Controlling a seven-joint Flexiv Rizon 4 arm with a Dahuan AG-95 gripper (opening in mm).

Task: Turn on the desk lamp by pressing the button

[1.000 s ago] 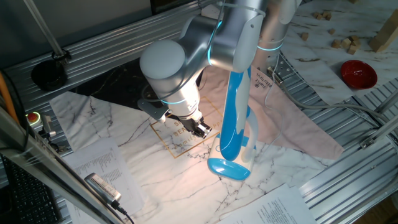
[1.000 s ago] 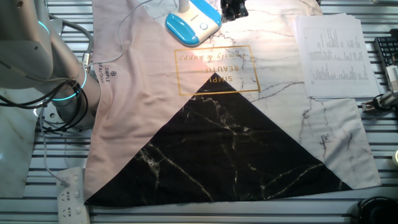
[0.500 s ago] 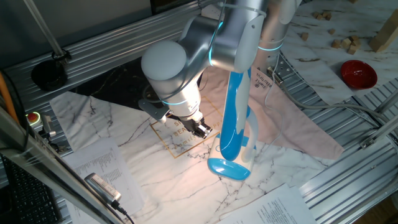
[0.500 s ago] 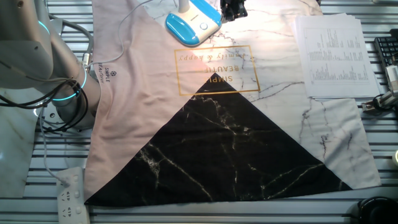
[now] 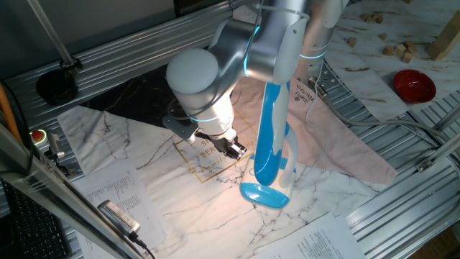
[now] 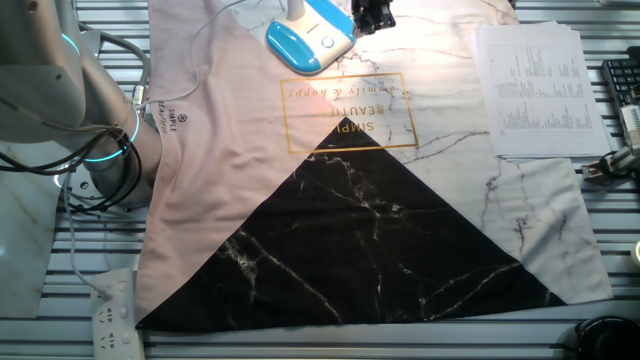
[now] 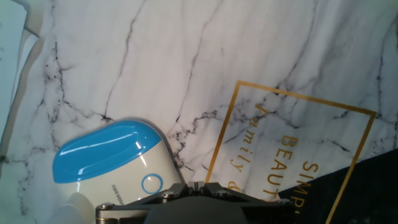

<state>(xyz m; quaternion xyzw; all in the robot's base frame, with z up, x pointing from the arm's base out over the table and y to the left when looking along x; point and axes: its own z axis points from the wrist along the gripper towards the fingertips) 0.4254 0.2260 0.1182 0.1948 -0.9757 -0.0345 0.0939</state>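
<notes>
1. Marble-print cloth [image 5: 129,155] is seen spread over the slatted table [image 5: 402,208], with printed paper sheets [image 5: 118,191] lying at its left, near edge.
2. Gold lettering inside a gold frame [image 6: 347,112] is printed on the cloth; "SIMPLE", "BEAUTY" and "family & happy" can be made out, upside down in the other fixed view, and a small "SIMPLE" mark [image 6: 178,116] sits on the pink part.
3. Right of the frame in one fixed view, the gripper [image 5: 233,149] is held low over the cloth, just left of the lamp's foot; its fingers are pressed together.
4. Further right, the desk lamp [image 5: 272,137] is stood near the cloth's near edge, its blue head hanging down over its oval blue foot [image 5: 264,194].
5. A ring-marked button [image 7: 151,183] is shown on the foot's white top in the hand view, close to the gripper housing, with small unreadable print beside it.
6. A warm glow is cast on the cloth beneath the head, but the press is still to come; the gripper is still nearing the lamp's button.
7. At far right, a red bowl [image 5: 414,85] is set well apart.
</notes>
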